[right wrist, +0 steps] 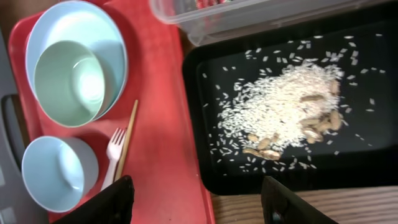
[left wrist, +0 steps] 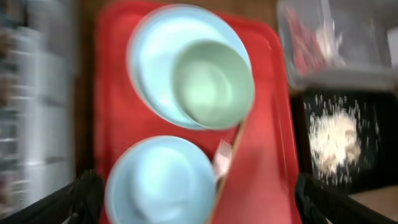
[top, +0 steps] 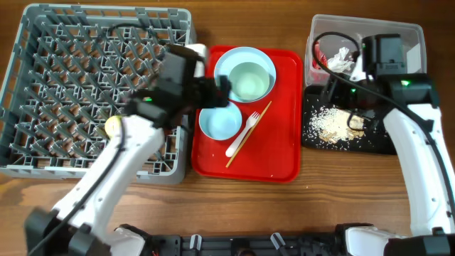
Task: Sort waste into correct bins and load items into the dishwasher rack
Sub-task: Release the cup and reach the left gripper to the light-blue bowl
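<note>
left gripper open above red tray

Left arm overhangs rack edge — red tray right half open.

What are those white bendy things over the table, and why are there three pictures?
They are two robot arms. Each ends in a gripper, a two-finger pincher. One picture looks down from above the table; the other two come from small cameras on the arms' wrists, so they show things close up.

On the table sits a big grey rack for dirty dishes, with a small yellow cup inside. Beside it, a red tray carries a green bowl nested in a blue dish, another blue bowl, a white fork and a chopstick. The black tray holds spilled rice; the clear tub holds a tissue. Both grippers look open and hold nothing.
</note>
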